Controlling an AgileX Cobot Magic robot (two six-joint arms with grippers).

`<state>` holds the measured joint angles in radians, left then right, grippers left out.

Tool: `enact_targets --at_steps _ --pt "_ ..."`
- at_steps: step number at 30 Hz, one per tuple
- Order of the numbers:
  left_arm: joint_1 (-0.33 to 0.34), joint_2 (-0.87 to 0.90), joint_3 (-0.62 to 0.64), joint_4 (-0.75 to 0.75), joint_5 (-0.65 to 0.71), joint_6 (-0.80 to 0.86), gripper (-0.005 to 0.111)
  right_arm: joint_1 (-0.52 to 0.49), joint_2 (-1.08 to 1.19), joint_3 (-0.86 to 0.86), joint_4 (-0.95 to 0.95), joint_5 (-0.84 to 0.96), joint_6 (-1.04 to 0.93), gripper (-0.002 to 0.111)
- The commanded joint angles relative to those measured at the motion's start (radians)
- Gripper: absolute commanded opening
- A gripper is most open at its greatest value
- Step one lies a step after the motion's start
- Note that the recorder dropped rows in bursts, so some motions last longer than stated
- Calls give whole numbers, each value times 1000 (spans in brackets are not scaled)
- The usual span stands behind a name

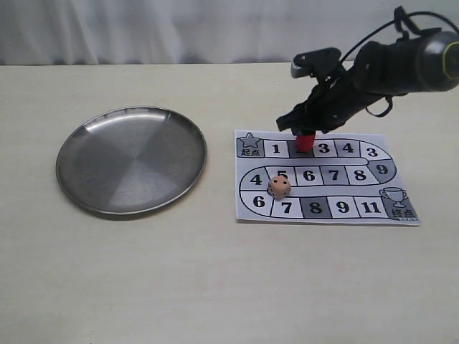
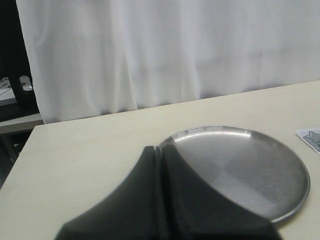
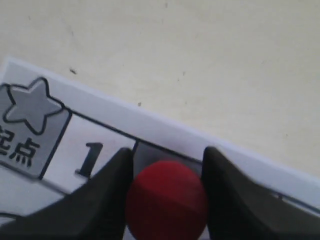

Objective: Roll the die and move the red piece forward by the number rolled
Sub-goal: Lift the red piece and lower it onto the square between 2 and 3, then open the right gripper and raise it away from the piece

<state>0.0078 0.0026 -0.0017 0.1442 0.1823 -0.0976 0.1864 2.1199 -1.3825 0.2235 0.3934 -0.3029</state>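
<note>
The step in hand is the second half of the task, advancing the pawn. The die (image 1: 279, 187) lies at rest on the printed game board (image 1: 343, 208), lower centre-right of the exterior view, in the board's left part near the squares marked 5 and 7. Its pips are too small to read with any certainty.

The red piece (image 1: 305, 143) stands in the board's top row, between the squares marked 1 and 3, upper right of centre. The right gripper (image 3: 167, 192) comes down on it from above. In the right wrist view its two dark fingers (image 3: 107, 200) sit against opposite sides of the red cylinder with no gap visible, so it appears to have the pawn clamped. Whether the pawn's base rests on the paper or is just off it cannot be told.

The left gripper (image 2: 160, 200) has its fingers pressed together on nothing, held back from the round steel plate (image 2: 240, 170). That plate sits on the pale table (image 1: 215, 287) at the left of the exterior view, well apart from the board.

As I judge it, the next move calls for setting the pawn down on the square between 1 and 3, where it already is. It has to be set down upright inside that square. The path bends down the board's right side, and the die is best left undisturbed.
</note>
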Motion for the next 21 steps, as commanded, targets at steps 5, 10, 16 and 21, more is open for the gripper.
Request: enact_targets --at_steps 5,10,16,21 --pt "-8 -3 2 0 -9 -1 0 2 45 5 -7 21 4 5" --pt "-8 -3 2 0 -9 -1 0 2 41 5 -5 57 4 5" --pt "-8 -3 2 0 -9 -1 0 2 41 5 -5 62 4 5" --pt "-8 -3 2 0 -9 -1 0 2 41 5 -5 68 4 5"
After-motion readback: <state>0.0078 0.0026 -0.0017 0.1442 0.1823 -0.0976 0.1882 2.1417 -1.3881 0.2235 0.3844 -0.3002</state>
